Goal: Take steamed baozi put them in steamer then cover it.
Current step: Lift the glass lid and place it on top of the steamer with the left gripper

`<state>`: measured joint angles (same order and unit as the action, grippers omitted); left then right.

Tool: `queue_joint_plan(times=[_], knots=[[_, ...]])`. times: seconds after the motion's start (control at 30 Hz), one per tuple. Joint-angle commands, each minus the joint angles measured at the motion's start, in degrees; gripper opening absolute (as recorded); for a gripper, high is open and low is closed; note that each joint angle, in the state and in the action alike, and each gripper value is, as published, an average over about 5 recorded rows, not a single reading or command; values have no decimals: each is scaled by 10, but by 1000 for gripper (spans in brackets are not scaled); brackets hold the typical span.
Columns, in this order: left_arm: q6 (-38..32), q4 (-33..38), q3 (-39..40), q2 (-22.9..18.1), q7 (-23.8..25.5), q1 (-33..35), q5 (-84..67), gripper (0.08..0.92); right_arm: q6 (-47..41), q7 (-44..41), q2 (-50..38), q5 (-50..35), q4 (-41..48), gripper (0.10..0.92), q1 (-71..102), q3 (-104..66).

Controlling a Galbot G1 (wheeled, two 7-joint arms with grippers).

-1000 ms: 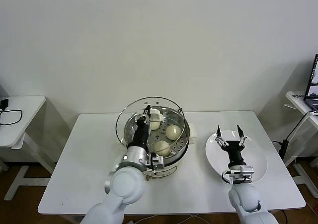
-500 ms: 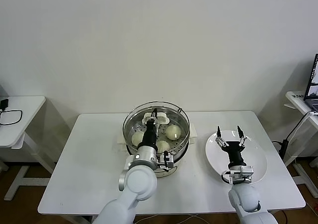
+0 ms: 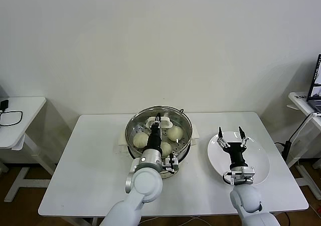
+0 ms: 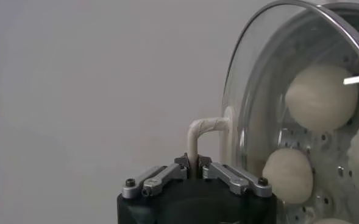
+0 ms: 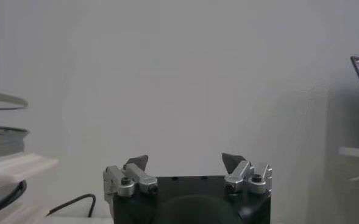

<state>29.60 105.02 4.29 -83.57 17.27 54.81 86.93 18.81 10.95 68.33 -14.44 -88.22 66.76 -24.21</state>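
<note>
The steamer point(image 3: 176, 151), a shiny steel pot on a cream base, stands mid-table. A round glass lid point(image 3: 145, 123) is held level just above its rim. My left gripper point(image 3: 158, 120) is shut on the lid's white handle point(image 3: 164, 120). Four cream-white baozi point(image 3: 175, 133) show through the glass on the perforated tray. In the left wrist view the jaws of the left gripper point(image 4: 193, 162) pinch the handle's thin white bar point(image 4: 193, 135), with the lid point(image 4: 261, 73) and baozi point(image 4: 321, 97) behind it. My right gripper point(image 3: 230, 134) hovers open over a white plate point(image 3: 258, 162), holding nothing; the right wrist view shows the same open gripper point(image 5: 185, 162).
The white table point(image 3: 85, 171) carries only the steamer and the plate. A small side table point(image 3: 20, 110) with a black cable stands at the far left. A desk with a laptop point(image 3: 316, 85) is at the far right.
My left gripper has carried the lid rightward from a tilted pose at the pot's left edge and levelled it over the steamer. The right arm has not moved.
</note>
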Motion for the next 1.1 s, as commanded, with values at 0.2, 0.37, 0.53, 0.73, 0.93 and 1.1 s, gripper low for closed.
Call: queue_joint_plan(times=[0.2, 0.37, 0.53, 0.73, 0.93, 1.1], knots=[[-10, -20, -3, -7, -12, 3, 10, 186, 2, -1, 1, 1, 4, 823, -1, 0], [-12, -23, -4, -7, -12, 7, 12, 186, 2, -1, 1, 1, 6, 823, -3, 1], [-14, -26, -5, -8, -13, 7, 12, 186, 2, -1, 0, 0, 7, 823, -5, 1], [-16, -33, -8, -11, -17, 5, 13, 186, 3, -1, 1, 0, 7, 823, -5, 1], [-20, -34, -10, -11, -20, 6, 16, 186, 3, -1, 3, 1, 7, 823, -4, 2], [-23, -39, -11, -12, -25, 7, 19, 186, 4, -2, 4, 2, 8, 823, -3, 2]])
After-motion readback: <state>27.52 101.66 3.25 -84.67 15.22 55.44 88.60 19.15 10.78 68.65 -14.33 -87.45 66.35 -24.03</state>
